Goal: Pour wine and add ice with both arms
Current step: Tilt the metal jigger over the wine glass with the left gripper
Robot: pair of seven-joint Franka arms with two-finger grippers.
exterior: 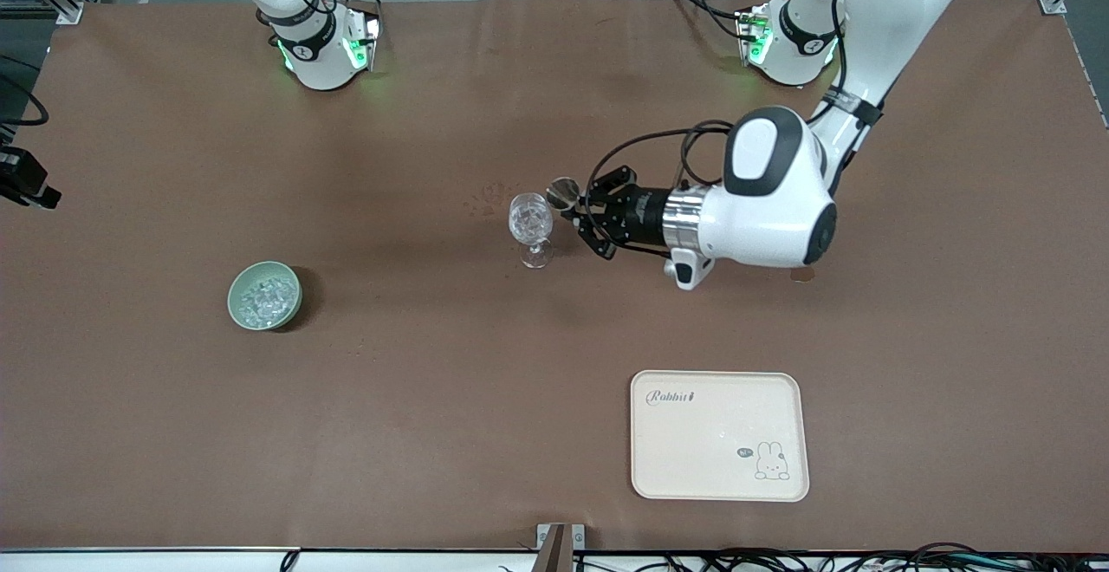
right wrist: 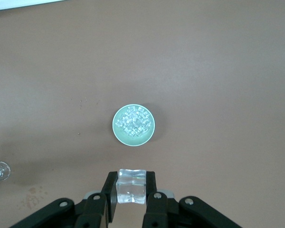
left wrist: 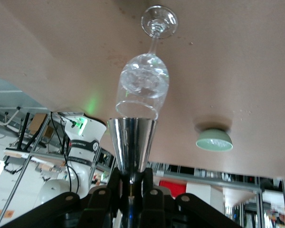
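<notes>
Cream tray (exterior: 719, 468): word "Rabbit" printed in script near corner, rabbit drawing near another corner.

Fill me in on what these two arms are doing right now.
The left tool is shut on the jigger, tipped on its side with its mouth at the rim of the wine glass, which stands upright mid-table. The right tool is shut on a single ice cube, up over the green bowl of ice cubes at the right arm's end. A cream tray lies nearer the front camera, untouched.
</notes>
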